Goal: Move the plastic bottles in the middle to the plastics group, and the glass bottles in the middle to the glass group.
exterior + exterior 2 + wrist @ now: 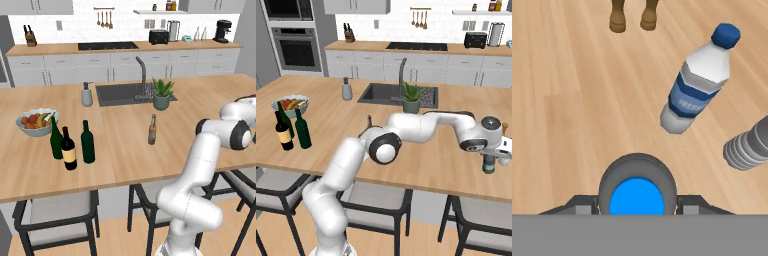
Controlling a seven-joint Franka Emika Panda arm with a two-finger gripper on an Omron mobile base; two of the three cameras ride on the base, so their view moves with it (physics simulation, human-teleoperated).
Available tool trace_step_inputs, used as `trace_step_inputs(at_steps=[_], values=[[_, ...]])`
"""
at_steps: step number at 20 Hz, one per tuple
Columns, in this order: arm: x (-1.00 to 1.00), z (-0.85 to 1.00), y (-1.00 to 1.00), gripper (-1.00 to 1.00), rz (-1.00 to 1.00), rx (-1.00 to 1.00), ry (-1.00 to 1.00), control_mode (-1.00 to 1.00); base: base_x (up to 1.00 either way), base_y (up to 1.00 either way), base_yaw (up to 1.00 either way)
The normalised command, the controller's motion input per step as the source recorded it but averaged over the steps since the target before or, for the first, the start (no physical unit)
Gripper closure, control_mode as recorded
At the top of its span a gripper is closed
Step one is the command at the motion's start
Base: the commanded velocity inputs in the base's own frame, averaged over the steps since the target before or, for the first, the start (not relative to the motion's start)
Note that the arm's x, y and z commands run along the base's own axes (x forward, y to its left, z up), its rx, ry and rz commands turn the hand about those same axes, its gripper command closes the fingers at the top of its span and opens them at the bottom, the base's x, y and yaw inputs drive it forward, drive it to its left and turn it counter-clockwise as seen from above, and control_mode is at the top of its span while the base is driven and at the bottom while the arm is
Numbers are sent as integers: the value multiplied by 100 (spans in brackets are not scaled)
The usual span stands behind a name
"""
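The arm reaches far out to the right end of the wooden worktop (421, 165). In the right base view the gripper (489, 161) points down at the near right edge with a small clear bottle (488, 165) under the hand. The hand view looks straight down on that bottle's bright blue cap (637, 200), with the dark finger tips (582, 205) pressed at either side of it, so the gripper seems to be clasped on the small clear bottle, though the grey band hides the contact itself.

Just beyond it on the worktop stands a water bottle (699, 82) with a blue label and dark blue cap, and beside that a ribbed clear bottle (749, 147), cut off by the frame edge.

Near the middle of the worktop, in front of the potted plant (162, 94), the slim brown bottle (152, 130) stands upright. At the left end, by the fruit bowl (37, 121), three wine bottles stand close together: a green one (56, 140), a near-black one with a red top (69, 150), and a dark green one without label (88, 143).
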Motion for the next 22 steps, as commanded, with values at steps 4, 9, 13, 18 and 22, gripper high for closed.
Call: trace_step_inputs(at_steps=[4, 9, 13, 18, 22], values=[[18, 0, -37, 100, 0, 0, -1, -100, 0, 0, 0], [2, -40, -2, 100, 0, 7, 13, -100, 0, 0, 0], [1, -43, 0, 100, 0, 4, 11, -100, 0, 0, 0], [0, -4, 0, -100, 0, 1, 1, -100, 0, 0, 0], [0, 0, -2, -100, 0, 0, 0, -100, 0, 0, 0]])
